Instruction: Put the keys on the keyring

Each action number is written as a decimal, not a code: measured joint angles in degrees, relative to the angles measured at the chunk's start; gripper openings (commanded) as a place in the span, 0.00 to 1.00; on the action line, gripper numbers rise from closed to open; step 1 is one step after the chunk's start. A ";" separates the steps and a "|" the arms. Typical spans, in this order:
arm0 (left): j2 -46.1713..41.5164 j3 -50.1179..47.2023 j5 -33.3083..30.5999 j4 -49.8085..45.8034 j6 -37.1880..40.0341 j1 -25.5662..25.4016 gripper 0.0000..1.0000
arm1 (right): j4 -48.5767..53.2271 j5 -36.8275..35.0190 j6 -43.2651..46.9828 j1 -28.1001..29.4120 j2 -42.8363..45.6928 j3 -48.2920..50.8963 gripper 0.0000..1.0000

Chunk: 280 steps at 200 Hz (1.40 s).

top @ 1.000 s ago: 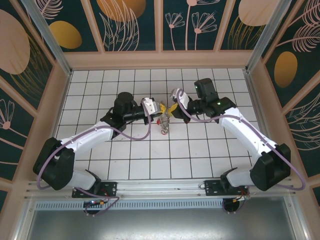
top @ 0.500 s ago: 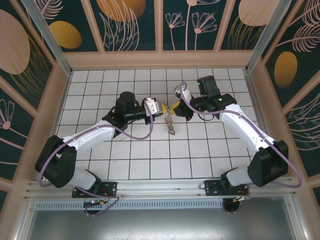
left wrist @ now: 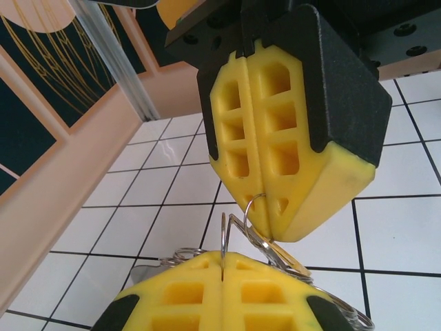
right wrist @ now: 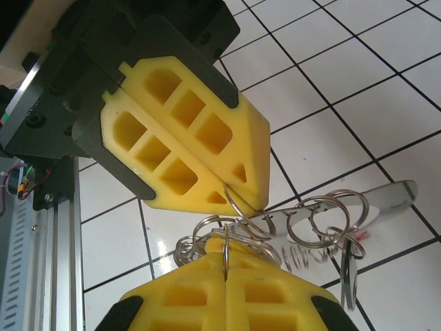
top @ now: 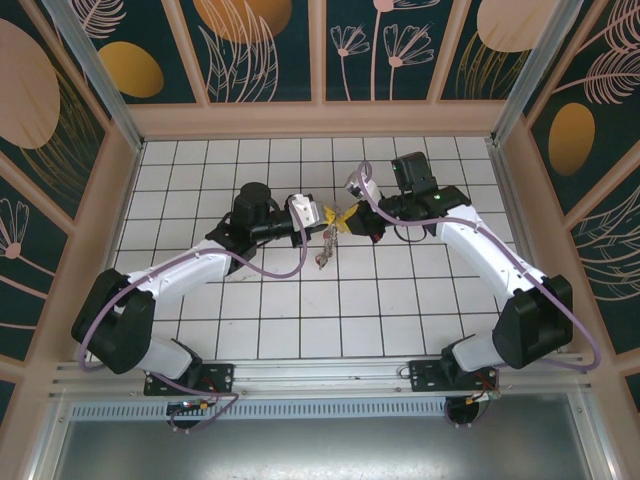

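Hanging keys (top: 323,247) swung back left since half second ago; arms hardly moved. Left gripper (left wrist: 222,272) and right gripper (right wrist: 226,269) both pinched tight on thin silver keyring (right wrist: 230,201), tip to tip, upper middle of top view, above counter (top: 300,320).

Risk: wire slips from soft pads, bunch drops. Pulling apart could bend ring.

Keyring: skinny shiny loops, tangled, springy.
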<state>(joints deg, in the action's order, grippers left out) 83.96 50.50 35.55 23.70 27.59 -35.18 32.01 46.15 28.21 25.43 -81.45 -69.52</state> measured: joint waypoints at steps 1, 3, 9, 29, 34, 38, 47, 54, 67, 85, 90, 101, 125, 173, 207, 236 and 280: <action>0.02 0.00 0.00 0.04 0.00 0.00 0.00 | 0.02 0.00 -0.04 0.00 0.00 0.00 0.00; 0.04 0.00 0.00 0.07 0.00 0.00 0.00 | 0.02 0.00 -0.02 0.00 -0.04 0.00 0.00; 0.13 0.00 0.00 0.09 0.00 0.02 0.00 | 0.02 0.00 -0.09 0.00 -0.07 -0.02 0.00; 0.31 0.00 -0.04 0.09 0.00 0.02 0.00 | 0.02 -0.02 -0.46 0.00 -0.13 -0.28 0.00; 0.33 0.00 -0.04 0.09 0.00 0.02 0.00 | 0.07 -0.02 -0.66 0.00 -0.13 -0.39 0.00; 0.33 0.00 -0.04 0.09 0.00 0.02 0.00 | 0.20 -0.04 -0.70 0.00 -0.13 -0.55 0.00; 0.33 0.04 -0.07 0.04 0.02 0.02 0.00 | 0.26 -0.04 -0.98 0.00 -0.13 -0.74 0.00; 0.44 0.15 -0.07 0.07 0.02 0.02 0.00 | 0.42 -0.02 -1.16 0.00 -0.13 -0.98 0.00; 0.63 0.33 -0.09 0.00 0.04 0.02 0.00 | 0.42 -0.04 -1.55 0.00 -0.13 -1.40 0.00; 0.81 0.52 -0.11 -0.15 0.04 0.00 0.00 | 0.44 -0.17 -2.16 0.00 -0.17 -1.95 0.00; 0.81 0.52 -0.09 -0.11 0.02 0.00 0.00 | 0.46 -0.22 -2.60 0.00 -0.28 -2.16 0.00; 0.81 0.50 -0.13 0.11 -0.04 0.00 0.00 | 0.55 -0.24 -3.28 -0.07 -0.74 -2.62 0.00; 0.81 0.17 -0.59 0.83 -0.94 0.02 0.00 | 1.09 -0.15 -4.59 -0.57 -1.86 -3.13 0.00; 0.81 0.13 -0.94 1.75 -2.01 0.00 0.00 | 1.36 0.22 -6.62 -1.64 -1.97 -3.04 0.00; 0.81 0.13 -0.46 4.17 -2.21 -0.26 0.00 | 1.36 1.40 -9.16 -3.13 -1.97 -2.32 0.00; 0.81 0.13 -0.02 4.85 -2.23 -0.31 0.00 | 1.22 2.56 -10.62 -3.26 -1.97 -1.90 0.00; 0.83 0.07 0.90 6.14 -3.50 -0.42 0.00 | -0.59 5.64 -11.80 -3.78 -1.95 -0.24 0.14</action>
<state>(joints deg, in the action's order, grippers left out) 84.79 50.57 36.45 29.85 24.10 -35.59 31.42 51.79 16.40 21.65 -83.40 -69.76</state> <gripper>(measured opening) 0.067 0.078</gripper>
